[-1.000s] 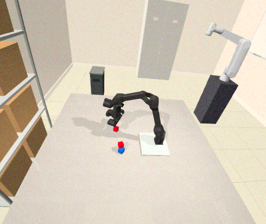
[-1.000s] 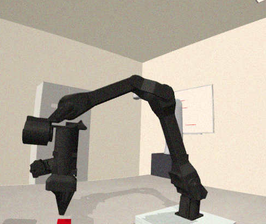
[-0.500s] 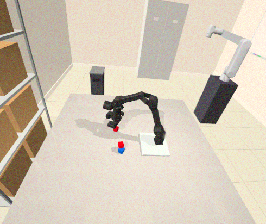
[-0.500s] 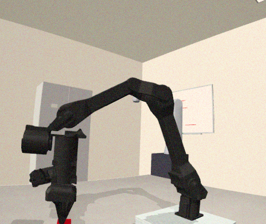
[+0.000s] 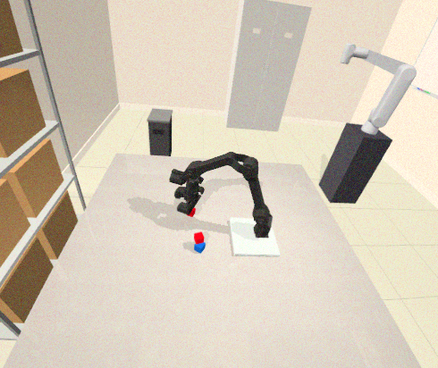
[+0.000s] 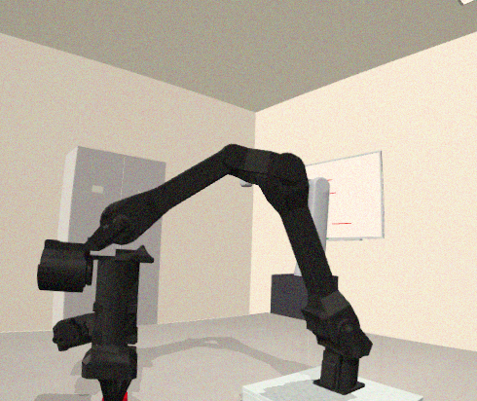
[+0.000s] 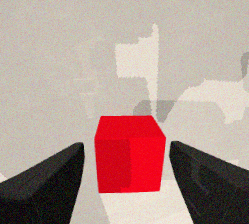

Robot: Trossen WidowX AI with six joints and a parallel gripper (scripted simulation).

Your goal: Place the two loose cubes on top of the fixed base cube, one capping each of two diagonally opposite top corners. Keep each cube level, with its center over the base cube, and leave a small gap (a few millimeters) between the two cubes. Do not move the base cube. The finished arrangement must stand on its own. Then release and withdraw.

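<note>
Pale walls, a grey cabinet point(image 5: 268, 64) and shelving point(image 5: 13, 154) framed the wide counter point(image 5: 152, 310). From its white mount point(image 5: 255, 245) the black arm point(image 5: 241, 164) arched left and down, its hand point(image 7: 129, 160) set low over one loose red cube point(image 7: 129, 153) on the counter. That hand was spread and held nothing: in the wrist view each finger point(image 7: 43, 191) stood apart from a cube face, with counter showing in both gaps. Nearer the camera, the other red cube point(image 5: 198, 237) already sat on the blue base point(image 5: 200, 247).

The step in hand looked like the pinch. Done well, the fingers would meet both side faces squarely and together, with the cube centred, so it neither slid nor twisted. A straight lift should then keep it level.
</note>
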